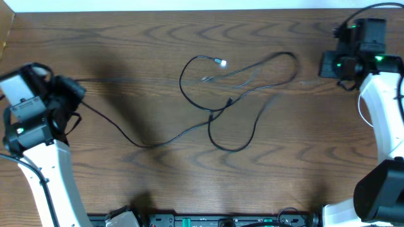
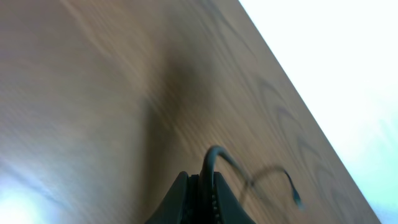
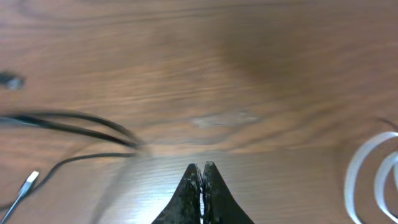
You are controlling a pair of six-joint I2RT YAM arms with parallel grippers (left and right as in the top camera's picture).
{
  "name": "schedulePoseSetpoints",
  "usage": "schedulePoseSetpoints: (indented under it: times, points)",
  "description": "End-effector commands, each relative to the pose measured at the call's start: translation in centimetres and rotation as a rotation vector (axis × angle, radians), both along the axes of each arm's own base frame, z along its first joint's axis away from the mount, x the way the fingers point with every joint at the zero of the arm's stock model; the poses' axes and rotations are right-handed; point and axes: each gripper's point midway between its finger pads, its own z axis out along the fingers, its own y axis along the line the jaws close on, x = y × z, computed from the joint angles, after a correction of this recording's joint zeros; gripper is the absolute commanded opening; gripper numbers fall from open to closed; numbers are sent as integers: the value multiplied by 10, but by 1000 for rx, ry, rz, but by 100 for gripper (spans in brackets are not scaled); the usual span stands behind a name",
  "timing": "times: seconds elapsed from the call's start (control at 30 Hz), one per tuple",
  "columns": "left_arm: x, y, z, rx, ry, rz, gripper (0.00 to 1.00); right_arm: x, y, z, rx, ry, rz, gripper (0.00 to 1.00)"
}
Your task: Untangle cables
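Long black cable (image 1: 181,82) loops mid-table, apart from the shorter white cable (image 1: 237,74).

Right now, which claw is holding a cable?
The left gripper: a black cable comes out from between its shut jaws. The right gripper is shut on nothing.

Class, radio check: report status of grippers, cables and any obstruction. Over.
Left gripper shut on black cable. Right gripper shut, empty, off to the side. Black cable looped over itself, not yet untangled. Nothing in the way.
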Motion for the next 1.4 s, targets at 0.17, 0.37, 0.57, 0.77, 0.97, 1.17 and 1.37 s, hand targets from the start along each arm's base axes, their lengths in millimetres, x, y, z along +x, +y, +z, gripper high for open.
schedulePoseSetpoints:
  times: [0.17,0.37,0.57,0.77,0.97,1.17,1.37]
  points:
    - [2,8,-2,12,14,37,8,0,65,23,284,-80,289,1]
    - [24,-35,-23,-21,64,-135,8,-13,122,20,283,-41,430,30]
    - [37,-68,-47,3,134,-282,8,-27,164,-1,206,38,513,44]
    - [39,-88,-80,1,245,-368,8,-49,193,-29,195,163,579,43]
    - [37,-90,-102,6,322,-398,39,-60,209,-55,191,251,614,41]
    - [46,-93,-96,35,281,-424,79,-61,213,-61,189,265,621,45]
    - [57,-135,-90,133,231,-612,80,-61,213,-61,189,265,621,47]
